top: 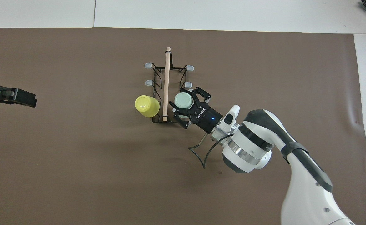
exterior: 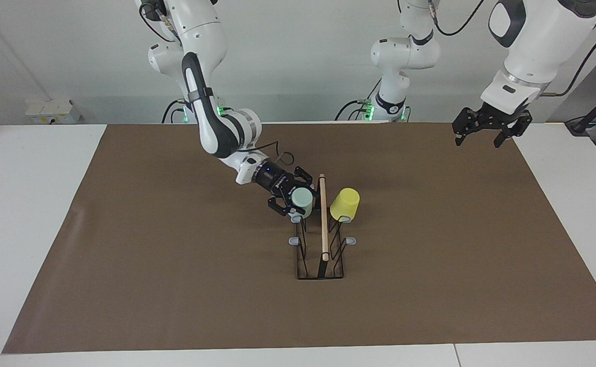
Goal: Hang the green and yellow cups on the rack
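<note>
Your right arm comes in from its base and bends down low over the brown mat (exterior: pixel 175 255), with its forearm sloping toward the rack (exterior: pixel 320 265) at the middle of the table. The right gripper (exterior: pixel 289 200) lies nearly level at the rack's end nearest the robots, on the side toward the right arm's end of the table. Its fingers sit on either side of the green cup (exterior: pixel 302 200). The jaws stand part open around the cup; you cannot tell from either view whether the pads press on it or have let go of it.

The green cup hangs mouth down on a prong at that corner of the rack, its closed bottom turned up, just beside the wooden rod (exterior: pixel 323 219) that runs along the rack's top. In the overhead view the same cup (top: pixel 183 100) shows between the gripper's fingers (top: pixel 202 92).

The yellow cup (exterior: pixel 345 203) hangs tilted on the matching prong on the rod's other flank, toward the left arm's end of the table. No gripper touches it. Two grey-tipped prongs (exterior: pixel 350 240) on each side of the rack stand bare.

Your left arm waits, raised high over the mat's edge at its own end of the table. The left gripper (exterior: pixel 491 131) points downward with its jaws wide apart and holds nothing. In the overhead view only the gripper and a bit of the white wrist enter the picture at the edge.
</note>
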